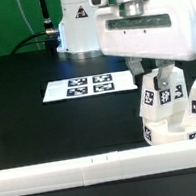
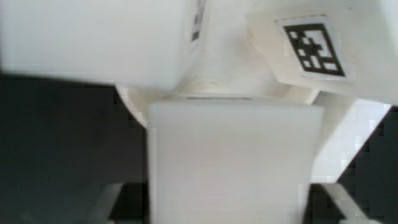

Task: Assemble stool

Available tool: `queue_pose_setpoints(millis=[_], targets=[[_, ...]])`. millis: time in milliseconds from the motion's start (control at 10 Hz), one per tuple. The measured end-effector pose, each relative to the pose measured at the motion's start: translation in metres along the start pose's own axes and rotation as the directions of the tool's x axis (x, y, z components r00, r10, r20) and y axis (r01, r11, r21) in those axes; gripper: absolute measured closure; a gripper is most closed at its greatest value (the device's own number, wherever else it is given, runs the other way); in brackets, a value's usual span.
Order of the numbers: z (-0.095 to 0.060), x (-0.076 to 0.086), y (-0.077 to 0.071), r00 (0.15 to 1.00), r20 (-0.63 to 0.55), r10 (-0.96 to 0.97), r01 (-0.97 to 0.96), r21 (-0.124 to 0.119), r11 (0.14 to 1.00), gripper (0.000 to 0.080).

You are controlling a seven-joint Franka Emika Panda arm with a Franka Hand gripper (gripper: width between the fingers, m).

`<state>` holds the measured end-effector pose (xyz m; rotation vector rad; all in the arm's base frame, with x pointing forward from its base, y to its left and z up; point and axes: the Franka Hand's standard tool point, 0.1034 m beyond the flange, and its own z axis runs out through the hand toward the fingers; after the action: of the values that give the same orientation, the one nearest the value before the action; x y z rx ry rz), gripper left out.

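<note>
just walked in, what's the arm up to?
The single arm is partway through putting the white stool together. Its gripper is shut on a stool leg, a blocky white piece with a black-and-white tag, held low over the cluster of other tagged stool parts at the exterior view's right, next to the long white rail. The wrist view is filled by white pieces, so whether the leg is seated yet cannot be told. The marker board lies flat on the black table.
</note>
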<state>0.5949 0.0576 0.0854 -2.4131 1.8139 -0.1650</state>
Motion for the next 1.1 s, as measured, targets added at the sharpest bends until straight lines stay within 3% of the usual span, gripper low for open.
queue_pose_setpoints(millis=[200,600,800,1000,1100], targets=[[0.0004,-0.0033,0.0006,0.984,0.019,0.176,-0.176,0.000,0.984,0.0462],[0.0021,-0.0030,-0.0014,0.837,0.038,0.546,-0.546,-0.011,0.838,0.0462],[0.0026,-0.0020,-0.0021,0.763,0.038,0.645,-0.645,-0.014,0.764,0.0462],[0.0014,-0.0015,-0.0031,0.786,0.042,0.617,-0.617,-0.012,0.787,0.0461],[-0.0038,-0.0001,-0.0069,0.835,0.049,0.548,-0.549,-0.002,0.836,0.0293]])
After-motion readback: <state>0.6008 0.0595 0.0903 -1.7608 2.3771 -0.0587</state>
